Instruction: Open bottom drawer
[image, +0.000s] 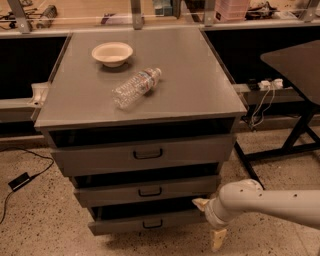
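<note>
Gripper (209, 223) low at right end of bottom drawer (120, 226) front, jaws spread, empty, well right of its black handle (152, 224).

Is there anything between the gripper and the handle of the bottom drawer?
Nothing visible. The gripper hangs open by the right end of the bottom drawer; only bare drawer front lies between it and the handle.

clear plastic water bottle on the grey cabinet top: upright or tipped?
Tipped: the bottle lies on its side near the cream bowl. The gripper is low by the right end of the grey bottom drawer.
</note>
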